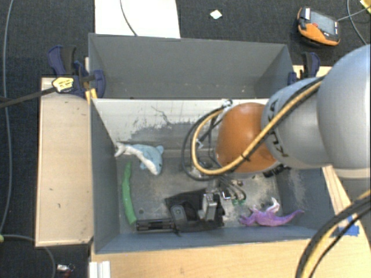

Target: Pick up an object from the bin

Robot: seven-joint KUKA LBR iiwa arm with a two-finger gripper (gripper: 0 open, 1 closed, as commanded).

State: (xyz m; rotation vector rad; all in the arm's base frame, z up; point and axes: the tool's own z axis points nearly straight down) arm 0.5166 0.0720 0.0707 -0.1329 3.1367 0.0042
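Along the left wall of the grey bin (104, 178) lies a green stick (127, 193), with a white-and-blue soft toy (142, 155) just beside its far end. Against the near wall sit a black angular object (184, 206) and, toward the right corner, a purple toy (269, 217). The hand (213, 206) hangs low over the black object's right end; I cannot tell whether it is open or closed.

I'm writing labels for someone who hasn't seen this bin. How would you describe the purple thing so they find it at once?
Start at the grey bin and go to its bottom-right corner in the view. There, just right of the gripper and the black tool, lies a small toy lizard. It alone is purple, with a thin tail pointing right.
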